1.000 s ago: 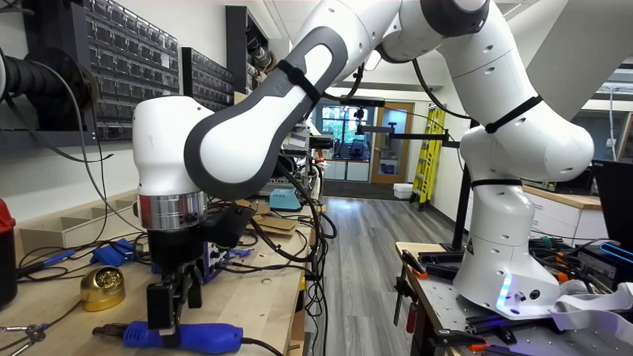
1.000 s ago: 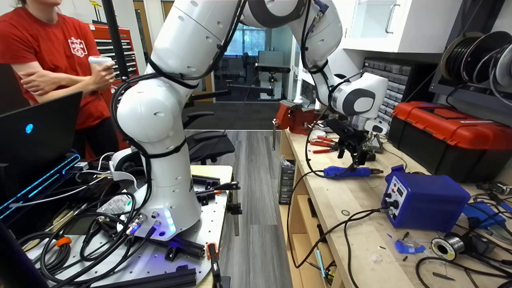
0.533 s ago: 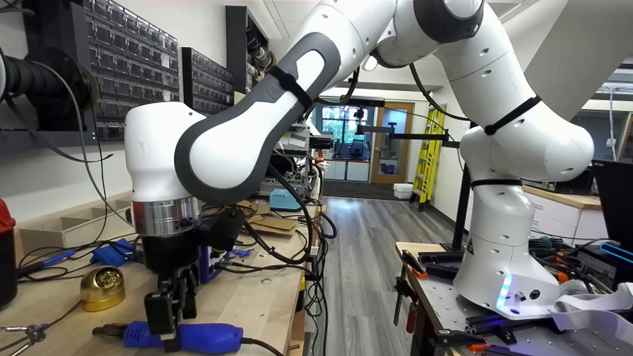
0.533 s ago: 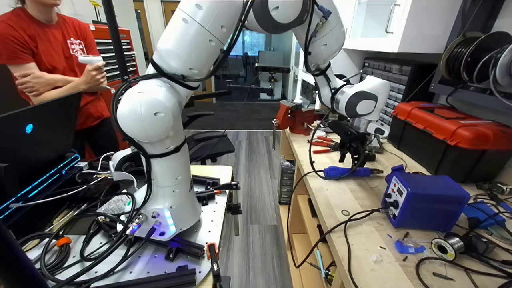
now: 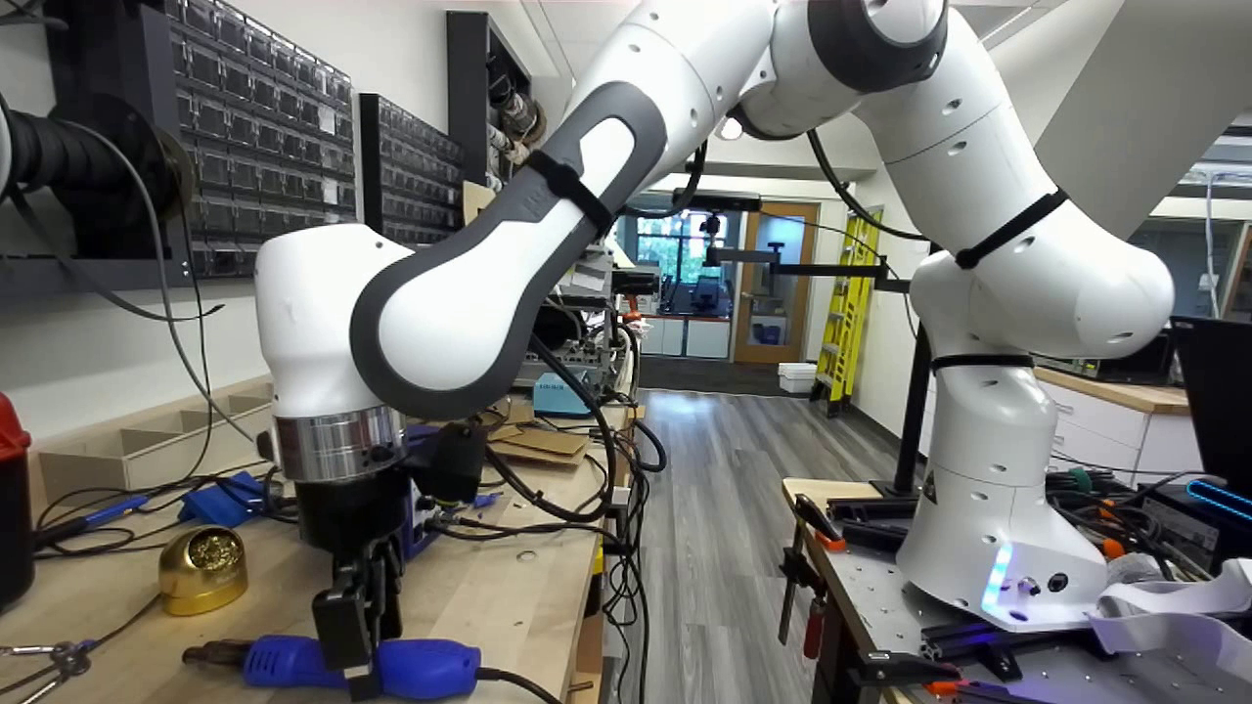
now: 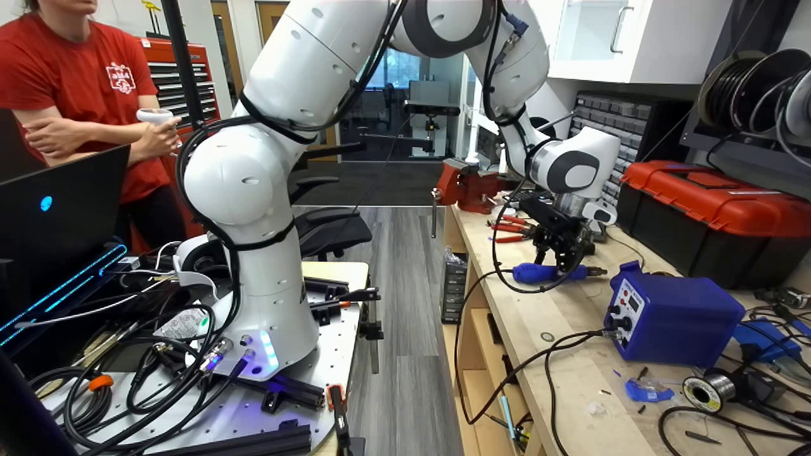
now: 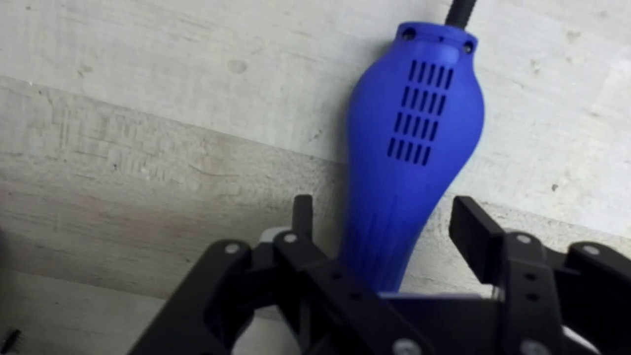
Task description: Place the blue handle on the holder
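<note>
Handle [image 7: 404, 158], one, lying flat.
My fingers [image 7: 475, 239]: apart, one either side of its narrowing body; long axis runs between them, across my closing line.

Alien-head logo [image 6: 45, 203] on laptop [image 6: 70, 231]; warning triangle [image 5: 929, 486] on arm base [image 5: 993, 528]; print [image 6: 120, 77] on shirt [image 6: 70, 69], holder [image 6: 684, 320] unreadable.

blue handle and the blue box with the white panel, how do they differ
The blue handle is slim and rounded; the blue box is bulky and flat-sided. The handle has slots, the box a white panel with knobs. The handle lies between the fingers of the open gripper; the box stands apart. Both are blue, on the bench.
</note>
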### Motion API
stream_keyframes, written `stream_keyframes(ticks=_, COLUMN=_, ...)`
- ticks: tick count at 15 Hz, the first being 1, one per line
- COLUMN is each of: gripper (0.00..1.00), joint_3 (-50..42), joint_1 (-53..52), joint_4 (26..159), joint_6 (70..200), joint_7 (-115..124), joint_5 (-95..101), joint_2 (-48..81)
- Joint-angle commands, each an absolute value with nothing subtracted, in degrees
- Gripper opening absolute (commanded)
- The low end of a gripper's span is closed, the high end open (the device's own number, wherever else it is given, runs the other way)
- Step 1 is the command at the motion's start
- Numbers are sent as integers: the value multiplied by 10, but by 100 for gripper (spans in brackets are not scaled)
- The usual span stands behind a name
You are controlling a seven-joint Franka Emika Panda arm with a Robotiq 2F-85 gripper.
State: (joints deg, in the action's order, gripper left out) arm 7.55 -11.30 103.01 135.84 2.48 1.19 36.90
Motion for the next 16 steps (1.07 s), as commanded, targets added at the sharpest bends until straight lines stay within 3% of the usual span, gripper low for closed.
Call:
stream_keyframes(ticks=1, gripper=99, joint_3=73, joint_1=-108, joint_4=1022, joint_6=1345, joint_7=2, joint_5=13, joint_2=392)
stream_keyframes(ticks=2, gripper=100, joint_3=74, joint_1=-107, joint_4=1021, joint_6=1347, joint_7=0, joint_5=12, joint_2=399)
stream_keyframes(ticks=3, gripper=95, joint_3=74, joint_1=-107, joint_4=1020, joint_6=1350, joint_7=-3, joint_5=12, joint_2=404)
stream_keyframes(ticks=4, gripper=74, joint_3=75, joint_1=-109, joint_4=1017, joint_6=1353, joint_7=-3, joint_5=12, joint_2=405)
stream_keyframes(ticks=5, gripper=75, joint_3=75, joint_1=-112, joint_4=1016, joint_6=1354, joint_7=-2, joint_5=14, joint_2=403)
stream_keyframes(ticks=7, gripper=65, joint_3=77, joint_1=-123, joint_4=1014, joint_6=1355, joint_7=6, joint_5=17, joint_2=389)
stream_keyframes(ticks=8, gripper=91, joint_3=79, joint_1=-128, joint_4=1014, joint_6=1354, joint_7=10, joint_5=17, joint_2=380)
stream_keyframes(ticks=10, gripper=95, joint_3=79, joint_1=-140, joint_4=1012, joint_6=1354, joint_7=19, joint_5=22, joint_2=372)
stream_keyframes(ticks=11, gripper=82, joint_3=80, joint_1=-143, joint_4=1011, joint_6=1352, joint_7=19, joint_5=21, joint_2=370)
stream_keyframes(ticks=12, gripper=62, joint_3=81, joint_1=-145, joint_4=1011, joint_6=1351, joint_7=17, joint_5=20, joint_2=369)
stream_keyframes(ticks=13, gripper=61, joint_3=82, joint_1=-146, joint_4=1013, joint_6=1351, joint_7=18, joint_5=18, joint_2=367)
stream_keyframes(ticks=16, gripper=42, joint_3=81, joint_1=-143, joint_4=1028, joint_6=1357, joint_7=16, joint_5=15, joint_2=357)
